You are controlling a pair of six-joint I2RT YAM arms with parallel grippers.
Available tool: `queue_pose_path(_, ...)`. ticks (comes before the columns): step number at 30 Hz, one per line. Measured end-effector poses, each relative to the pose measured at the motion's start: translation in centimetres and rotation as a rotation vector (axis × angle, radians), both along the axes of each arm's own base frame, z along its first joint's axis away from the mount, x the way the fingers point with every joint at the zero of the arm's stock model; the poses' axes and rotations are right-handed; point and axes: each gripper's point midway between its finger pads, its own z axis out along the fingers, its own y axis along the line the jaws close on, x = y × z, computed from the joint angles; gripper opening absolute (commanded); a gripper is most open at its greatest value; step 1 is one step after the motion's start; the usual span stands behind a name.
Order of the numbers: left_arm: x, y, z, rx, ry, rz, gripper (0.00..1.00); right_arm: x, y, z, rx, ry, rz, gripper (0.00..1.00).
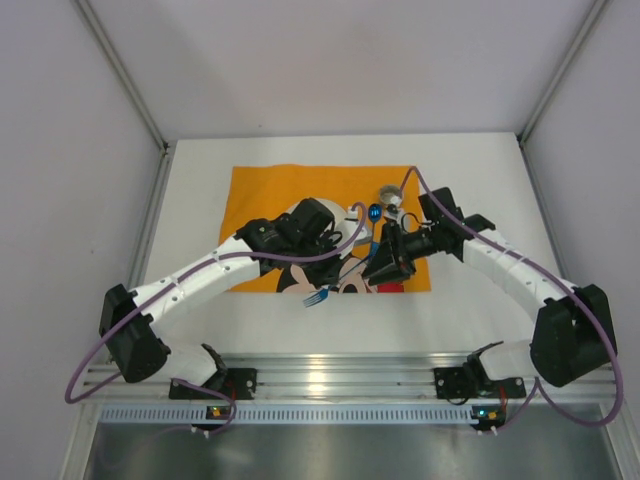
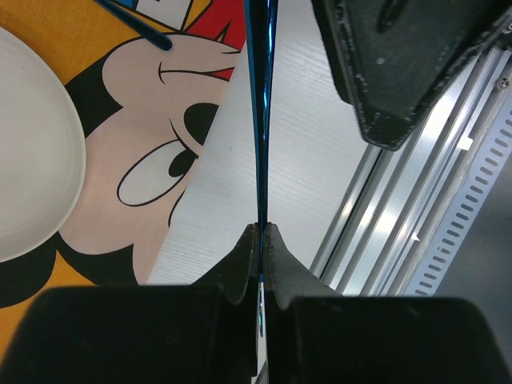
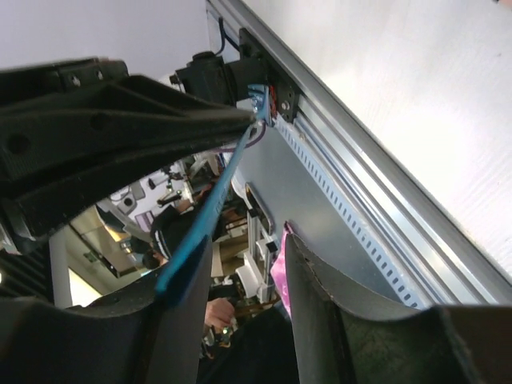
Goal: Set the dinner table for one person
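left pincer point(image 2: 262, 240) clenched on blue fork point(image 2: 261, 120) | right pincer point(image 3: 244, 248) released | dinner table point(image 1: 480, 300) beneath both

Plate point(image 2: 28, 152) on mat point(image 1: 262, 190), mat on tbl point(image 1: 480, 310), fork point(image 1: 318, 297) above tbl.

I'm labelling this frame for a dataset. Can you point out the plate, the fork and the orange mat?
plate point(image 2: 30, 152), left wrist view, on its bare white face.
fork point(image 1: 318, 296), top view, on its tines.
mat point(image 1: 270, 188), top view, on a bare orange part near its far left corner.
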Motion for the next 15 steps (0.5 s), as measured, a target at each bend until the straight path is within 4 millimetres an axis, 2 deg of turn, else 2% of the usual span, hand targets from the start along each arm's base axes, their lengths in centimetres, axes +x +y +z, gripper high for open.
queue_pose_path(3, 0.0, 0.0, 0.0, 0.0, 0.0, 0.0, 0.0, 1.4, 0.6, 0.4, -0.004, -0.015, -0.004, 0.41)
queue_pose_path(6, 0.0, 0.0, 0.0, 0.0, 0.0, 0.0, 0.0, 2.7, 1.1, 1.3, 0.005, -0.042, -0.005, 0.36)
queue_pose_path(8, 0.0, 0.0, 0.0, 0.001, -0.001, 0.001, 0.0, 3.3, 1.3, 1.7, 0.009, -0.057, -0.004, 0.27)
queue_pose_path(15, 0.1, 0.2, -0.1, 0.011, -0.003, 0.008, 0.0, 3.4, 1.4, 1.3, -0.012, -0.071, -0.003, 0.08)
